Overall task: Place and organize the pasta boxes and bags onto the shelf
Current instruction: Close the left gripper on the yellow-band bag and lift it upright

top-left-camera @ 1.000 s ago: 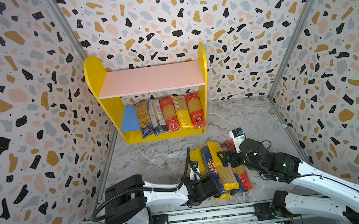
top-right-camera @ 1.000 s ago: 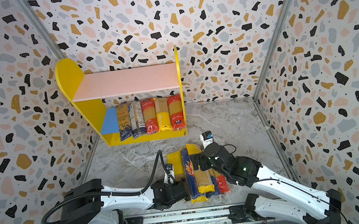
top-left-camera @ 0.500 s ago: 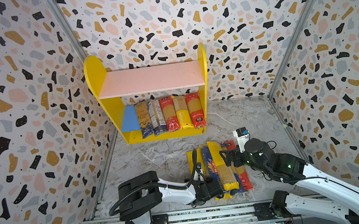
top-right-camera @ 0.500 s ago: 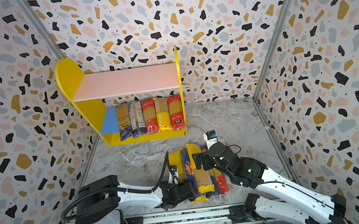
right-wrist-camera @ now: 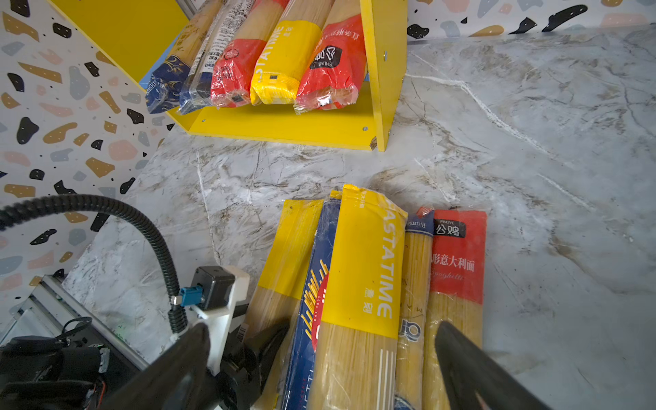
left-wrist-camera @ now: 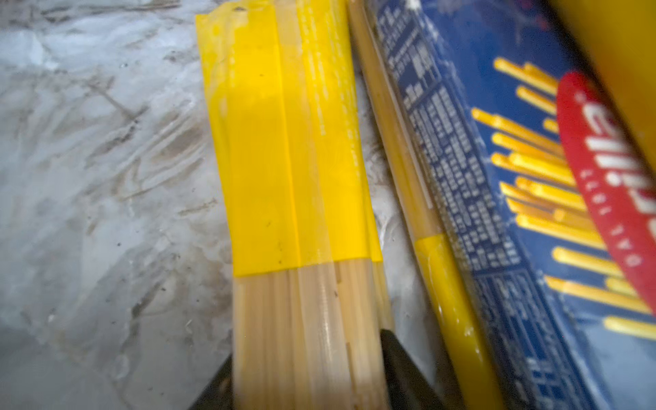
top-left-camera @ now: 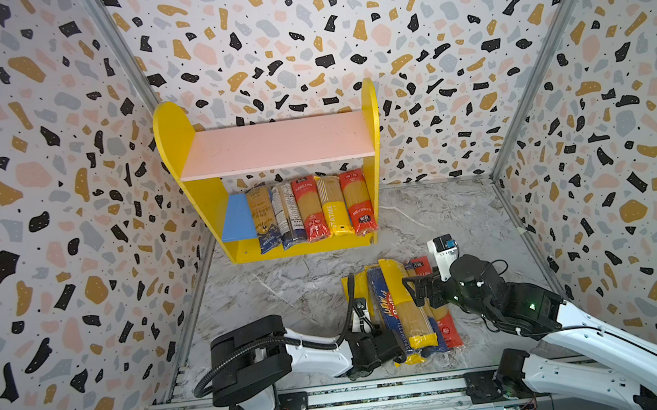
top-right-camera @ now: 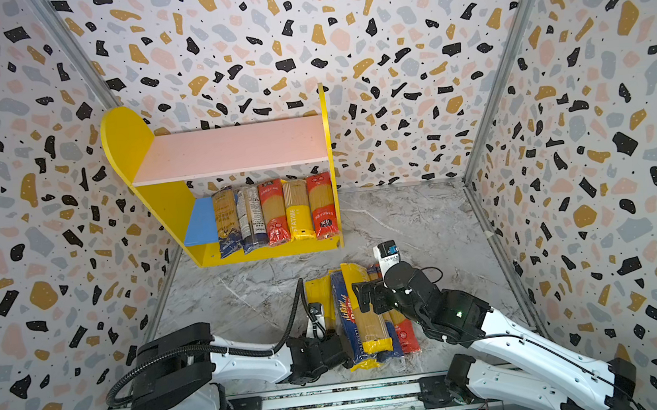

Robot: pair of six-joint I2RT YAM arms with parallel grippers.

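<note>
Our left gripper (left-wrist-camera: 307, 346) is closing on the noodle end of a yellow spaghetti pack (left-wrist-camera: 291, 159); we see its black fingers (left-wrist-camera: 401, 372) on both sides of it. This pack lies on the marble table (top-left-camera: 286, 289) at the edge of a small pile, just beside the dark blue Barilla pack (left-wrist-camera: 497, 213). The right gripper (right-wrist-camera: 321, 326) hangs over the same pile with jaws wide apart (it grasps nothing), above the PASTATIME pack (right-wrist-camera: 365, 269). Farther back stands the shelf (top-left-camera: 169, 135), where five spaghetti packs (top-left-camera: 310, 210) lie side by side on the blue lower board (top-left-camera: 237, 220).
</note>
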